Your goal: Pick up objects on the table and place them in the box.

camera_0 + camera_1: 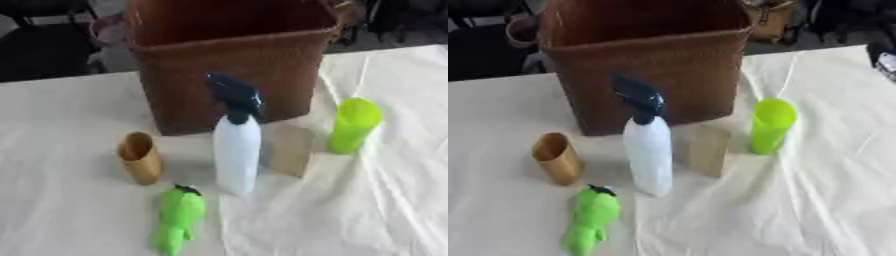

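Only right hand in frame, at the edge, finger state unknown; nothing picked yet, so next judged: grasp centre bottle (237, 150), lift into upper-centre basket (229, 80).

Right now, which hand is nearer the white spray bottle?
Cannot tell: only the right hand shows, at the edge of one view. The spray bottle stands upright in front of the wicker basket.

On the counter (79, 210) we see the basket (232, 65) at the back; before it the spray bottle (236, 150), a cup (140, 157) to its left, a tumbler (353, 125) to its right, and the toy (179, 217) nearest us
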Controlling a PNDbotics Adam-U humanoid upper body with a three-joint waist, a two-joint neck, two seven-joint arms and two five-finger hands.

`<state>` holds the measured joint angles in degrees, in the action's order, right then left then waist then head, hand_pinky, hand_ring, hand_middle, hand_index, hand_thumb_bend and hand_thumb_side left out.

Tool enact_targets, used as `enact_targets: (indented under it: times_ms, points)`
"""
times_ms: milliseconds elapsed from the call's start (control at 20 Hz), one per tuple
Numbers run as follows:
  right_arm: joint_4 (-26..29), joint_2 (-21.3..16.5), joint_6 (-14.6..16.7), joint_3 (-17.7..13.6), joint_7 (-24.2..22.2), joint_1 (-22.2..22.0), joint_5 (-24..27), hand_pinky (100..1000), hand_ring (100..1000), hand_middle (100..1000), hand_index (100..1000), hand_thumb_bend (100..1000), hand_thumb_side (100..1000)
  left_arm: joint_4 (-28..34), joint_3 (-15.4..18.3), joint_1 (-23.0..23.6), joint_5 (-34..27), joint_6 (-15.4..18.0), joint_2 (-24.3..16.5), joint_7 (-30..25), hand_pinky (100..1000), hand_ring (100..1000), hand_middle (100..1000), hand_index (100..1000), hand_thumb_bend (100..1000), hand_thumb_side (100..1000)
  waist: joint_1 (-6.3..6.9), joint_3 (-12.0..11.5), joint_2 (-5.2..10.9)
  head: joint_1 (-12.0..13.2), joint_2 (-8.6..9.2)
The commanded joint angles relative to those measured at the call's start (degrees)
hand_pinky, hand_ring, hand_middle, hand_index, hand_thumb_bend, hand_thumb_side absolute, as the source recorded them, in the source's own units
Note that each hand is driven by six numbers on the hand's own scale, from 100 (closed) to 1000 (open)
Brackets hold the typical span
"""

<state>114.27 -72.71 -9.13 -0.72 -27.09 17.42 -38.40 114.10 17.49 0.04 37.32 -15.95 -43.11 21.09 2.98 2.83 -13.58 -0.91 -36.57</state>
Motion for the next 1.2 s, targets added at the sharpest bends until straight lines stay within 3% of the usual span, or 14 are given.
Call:
enact_targets:
  times_ms: [50,100,150,250,550,800,1000,1200]
  points:
    - [0.3,-3.5,0.6,0.6,-2.8,1.0,3.6,835,1000,962,1000,414,1000,0.5,0.3,-0.5,-0.3,0.2,-2.6,-0.7,987,986,919,903,100,980,-0.31,0.0,0.53,-0.5,1.06]
    - [0.3,-3.7,0.6,0.7,-3.1,1.2,4.3,838,994,936,1000,297,1000,0.5,0.3,-0.5,-0.4,0.2,-2.6,-0.8,988,986,920,902,100,980,-0.37,0.0,0.49,-0.5,1.20]
    - [0.3,-3.7,0.6,0.7,-3.0,1.3,4.9,853,962,851,965,100,1000,0.5,0.3,-0.5,-0.4,0.2,-2.6,-0.9,987,984,918,901,100,979,-0.40,0.0,0.46,-0.6,1.29]
    - [0.3,-3.8,0.2,0.5,-0.9,1.5,5.6,830,899,871,985,100,1000,0.5,0.3,-0.5,-0.6,0.1,-2.5,-1.0,984,976,908,898,100,953,-0.53,0.1,0.38,-0.6,1.66]
    - [0.3,-4.8,0.4,2.4,0.8,0.7,5.4,825,894,895,1000,114,1000,0.5,0.2,-0.8,-1.0,0.1,-2.4,-0.8,980,971,900,894,100,973,-0.80,-0.1,0.23,-0.8,2.33]
    - [0.3,-5.1,1.0,6.0,0.0,2.2,5.4,824,932,917,1000,224,1000,0.5,-0.3,-1.5,-1.3,0.6,-2.5,-1.1,978,970,895,891,100,975,-0.82,-0.8,0.17,-1.3,2.55]
    - [0.3,-4.8,0.1,7.5,0.5,3.8,5.1,826,923,904,992,255,1000,0.5,-0.5,-1.7,-1.4,0.7,-2.5,-1.3,977,969,891,889,100,975,-0.80,-1.0,0.14,-1.6,2.57]
    - [0.3,-3.4,-2.8,9.4,3.2,6.7,5.2,827,925,908,994,245,1000,0.5,-0.8,-2.0,-1.6,0.8,-2.4,-1.5,977,969,889,888,100,973,-0.72,-1.4,0.14,-1.9,2.53]
